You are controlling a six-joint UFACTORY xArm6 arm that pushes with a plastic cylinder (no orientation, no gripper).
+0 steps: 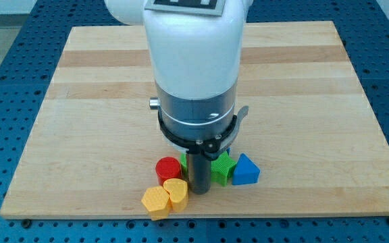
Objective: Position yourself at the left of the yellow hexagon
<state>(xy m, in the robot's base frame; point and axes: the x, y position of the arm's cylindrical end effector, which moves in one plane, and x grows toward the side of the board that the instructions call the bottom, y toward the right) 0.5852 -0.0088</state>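
Farthest to the view's left sits the yellow hexagon [156, 201], near the bottom edge of the pale wooden bench [80, 101]. It lies left of my tip [199, 192] and slightly lower in the view, with a second block between the two.

That second yellow block [176, 192] touches the hexagon's right side. Its shape is hard to make out. It sits just left of my tip, close enough that I cannot tell whether they touch.

A red cylinder [168, 168] stands above the two yellow blocks, up and to the left of my tip and beside the rod.

The dark rod [199, 172] comes next. It hangs straight down from the large white and grey arm [194, 67], which fills the middle of the view. The arm ends in this plain rod rather than a hand, so nothing opens or closes and nothing is held. My tip rests low in the cluster of blocks.

A green block [222, 169] with a jagged outline sits just right of the rod, partly hidden by it. A sliver of green also shows behind the rod's left edge.

A blue triangle [246, 170] stands to the right, touching the green block. It is the block farthest right of my tip.

A blue perforated table [5, 81] surrounds the bench.
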